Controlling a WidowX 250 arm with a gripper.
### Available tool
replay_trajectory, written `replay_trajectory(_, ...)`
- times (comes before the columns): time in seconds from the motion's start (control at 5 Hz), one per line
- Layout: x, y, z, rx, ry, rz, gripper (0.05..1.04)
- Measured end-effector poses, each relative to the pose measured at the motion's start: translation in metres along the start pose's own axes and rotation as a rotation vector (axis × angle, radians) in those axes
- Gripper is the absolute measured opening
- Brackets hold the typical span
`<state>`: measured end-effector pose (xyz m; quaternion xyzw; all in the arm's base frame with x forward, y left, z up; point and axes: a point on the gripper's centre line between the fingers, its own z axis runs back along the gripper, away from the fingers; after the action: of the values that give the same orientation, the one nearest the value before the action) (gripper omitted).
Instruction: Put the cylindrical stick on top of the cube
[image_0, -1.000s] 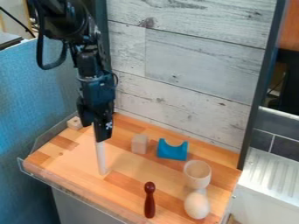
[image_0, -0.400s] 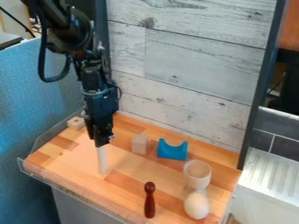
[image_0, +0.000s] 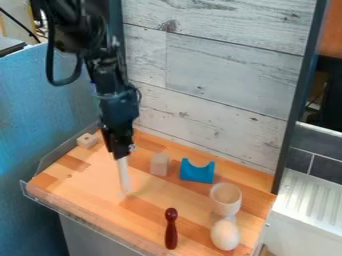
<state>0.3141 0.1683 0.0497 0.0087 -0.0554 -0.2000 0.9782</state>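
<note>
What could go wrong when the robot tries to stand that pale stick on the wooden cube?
The gripper holds the stick near its upper end, so a bump low down might tilt it. The cube has a small top, so an off-centre or leaning stick could topple. The blue block sits close beside the cube and might get knocked.

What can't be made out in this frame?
- Upper end of the stick: camera view, covered by the gripper.
- Whether its lower end touches the board: camera view, slanted angle leaves the gap unclear.
- Far sides of the cube: camera view, hidden by its own near faces.
- Base of the arm: camera view, cut off by the top edge.
</note>
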Motion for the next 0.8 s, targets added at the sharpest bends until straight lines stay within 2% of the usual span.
replay_trajectory(0.2,0.014,0.004,0.022,-0.038,-0.029,0.037,0.288)
replay_trajectory(0.4,0.025,0.013,0.042,-0.027,-0.052,0.074,0.288)
replay_trajectory(0.6,0.032,0.008,0.035,-0.040,-0.035,0.067,0.288)
replay_trajectory(0.8,0.043,0.001,0.034,-0.030,-0.046,0.046,0.288)
